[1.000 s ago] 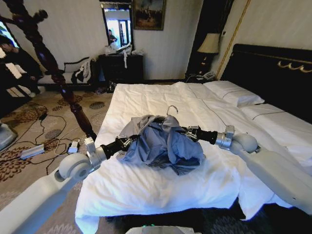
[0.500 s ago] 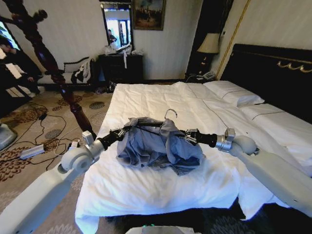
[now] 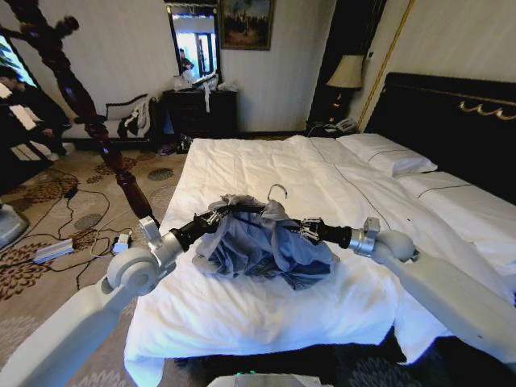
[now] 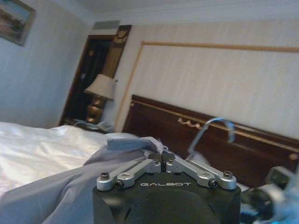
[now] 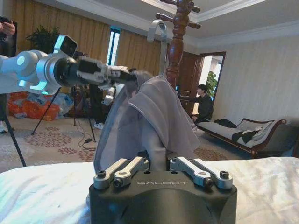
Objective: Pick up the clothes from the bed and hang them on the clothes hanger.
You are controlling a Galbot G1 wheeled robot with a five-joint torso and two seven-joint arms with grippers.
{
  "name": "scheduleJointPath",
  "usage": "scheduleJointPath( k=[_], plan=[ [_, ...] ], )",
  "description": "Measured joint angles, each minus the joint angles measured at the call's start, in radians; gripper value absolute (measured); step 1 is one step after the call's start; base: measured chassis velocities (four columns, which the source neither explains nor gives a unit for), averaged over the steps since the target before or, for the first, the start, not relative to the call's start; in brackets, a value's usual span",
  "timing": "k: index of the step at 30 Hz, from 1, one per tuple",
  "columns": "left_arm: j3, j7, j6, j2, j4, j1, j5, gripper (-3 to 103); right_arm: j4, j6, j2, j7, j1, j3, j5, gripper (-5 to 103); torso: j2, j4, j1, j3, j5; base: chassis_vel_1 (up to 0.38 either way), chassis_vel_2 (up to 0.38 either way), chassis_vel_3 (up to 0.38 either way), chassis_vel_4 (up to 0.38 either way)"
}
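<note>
The grey-blue clothes (image 3: 260, 246) hang bunched between my two grippers, just above the white bed (image 3: 266, 165). The clothes hanger (image 3: 246, 208) is inside the clothes; part of its black arm shows, and its silvery hook (image 3: 277, 190) sticks up. My left gripper (image 3: 211, 219) is shut on the fabric at the left end. In the left wrist view its fingers (image 4: 140, 167) pinch the clothes (image 4: 70, 186) below the hook (image 4: 212, 127). My right gripper (image 3: 305, 230) is shut on the right end. In the right wrist view its fingers (image 5: 126, 169) clamp the clothes (image 5: 145, 112).
A dark reddish wooden coat stand (image 3: 89, 105) rises left of the bed over patterned carpet with cables. The black headboard (image 3: 451, 121) and white pillows (image 3: 387, 153) are on the right. A dresser with a mirror (image 3: 201, 109) stands at the far wall.
The left gripper has risen and the right gripper has moved left, so the two are closer together. The clothes hang more bunched and the hook has shifted slightly left and down.
</note>
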Motion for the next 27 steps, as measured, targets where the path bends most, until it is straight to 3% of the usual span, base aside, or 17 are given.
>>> scheduleJointPath(
  k=[7, 13, 21, 27],
  plan=[
    [0.044, 0.047, -0.005, 0.024, -0.054, -0.025, -0.018, 0, -0.018, -0.003, 0.004, 0.001, 0.011, -0.012, -0.075, 13, 0.0, -0.0001, 0.0, 0.0, 0.0, 0.0, 0.0, 0.0, 0.0],
    [0.118, 0.086, 0.002, 0.063, -0.111, 0.005, 0.024, 0, -0.039, -0.005, 0.018, 0.0, -0.005, -0.014, -0.135, 13, 0.0, 0.0, 0.0, 0.0, 0.0002, 0.0, 0.0, 0.0, 0.0],
    [0.173, 0.125, 0.009, 0.077, -0.133, 0.041, 0.105, 0, -0.025, 0.009, 0.04, -0.002, -0.007, -0.027, -0.089, 13, 0.0, -0.0001, 0.0, 0.0, 0.0001, 0.0, 0.0, 0.0, 0.0],
    [0.187, 0.138, 0.015, 0.084, -0.132, 0.11, 0.195, 0, -0.014, 0.029, 0.052, -0.013, 0.003, -0.028, 0.018, 13, 0.0, 0.0002, 0.0, 0.0, -0.0001, 0.0, 0.0, 0.0, 0.0]
  ],
)
